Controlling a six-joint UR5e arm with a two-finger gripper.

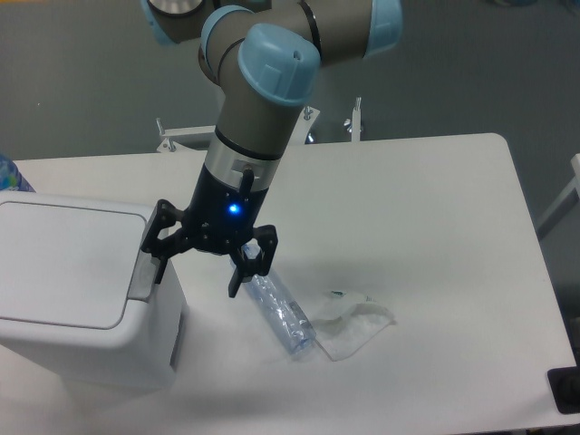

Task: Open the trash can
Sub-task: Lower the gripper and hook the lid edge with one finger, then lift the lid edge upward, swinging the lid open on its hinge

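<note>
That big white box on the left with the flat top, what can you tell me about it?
It is a large boxy white plastic trash can with rounded corners, standing upright at the table's left front edge and partly cut off by the picture. Its flat white lid lies closed. A grey push tab sits on the right rim. The robot's black two-finger gripper, jaws spread, has one finger at that tab; actual contact is unclear.

Arm [263,100] reaches down from the top, wrist clearly tilted, blue light glowing on it. Gripper [198,272] points downward, black fingers [243,269] spread wide, nothing between them.
</note>
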